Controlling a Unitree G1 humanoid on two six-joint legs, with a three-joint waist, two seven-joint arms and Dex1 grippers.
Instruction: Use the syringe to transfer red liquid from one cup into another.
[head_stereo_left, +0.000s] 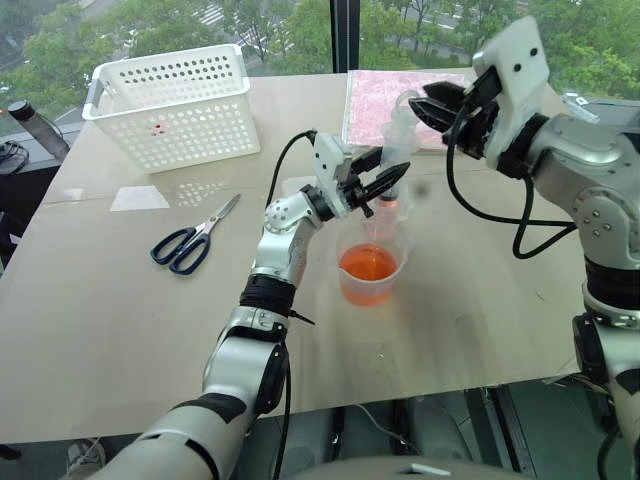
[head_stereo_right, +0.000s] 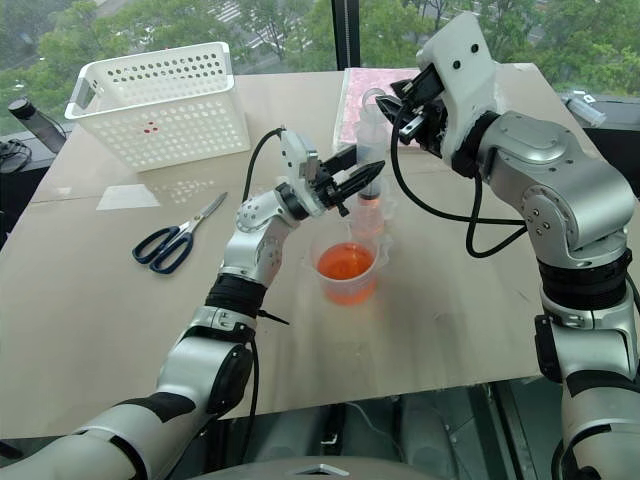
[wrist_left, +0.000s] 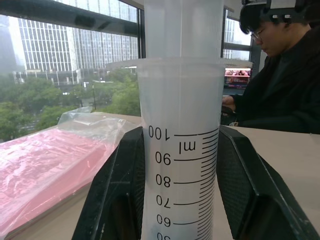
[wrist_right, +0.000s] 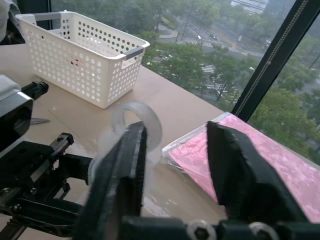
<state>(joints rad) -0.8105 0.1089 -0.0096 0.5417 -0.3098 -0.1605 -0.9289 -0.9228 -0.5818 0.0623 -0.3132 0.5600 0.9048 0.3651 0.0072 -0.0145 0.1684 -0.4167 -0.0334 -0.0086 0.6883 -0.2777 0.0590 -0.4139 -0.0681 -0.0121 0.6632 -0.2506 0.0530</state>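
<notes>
My left gripper (head_stereo_left: 385, 185) is shut on the barrel of the clear syringe (wrist_left: 180, 150), holding it upright with its tip down over the larger spouted cup (head_stereo_left: 400, 262). Red liquid (head_stereo_left: 368, 265) fills the lower part of that cup. A smaller clear cup (head_stereo_right: 383, 228) seems to stand just behind it, mostly hidden by the syringe. My right gripper (head_stereo_left: 432, 108) is level at the top of the syringe. Its fingers stand apart in the right wrist view, with the plunger's ring (wrist_right: 145, 117) against one finger (wrist_right: 125, 165).
A white perforated basket (head_stereo_left: 175, 105) stands at the table's back left, and blue-handled scissors (head_stereo_left: 190, 245) lie in front of it. A pink packet in clear wrap (head_stereo_left: 370, 90) lies behind the cups. A person (wrist_left: 285, 75) sits beyond the table. A dark bottle (head_stereo_left: 35, 125) stands past the left edge.
</notes>
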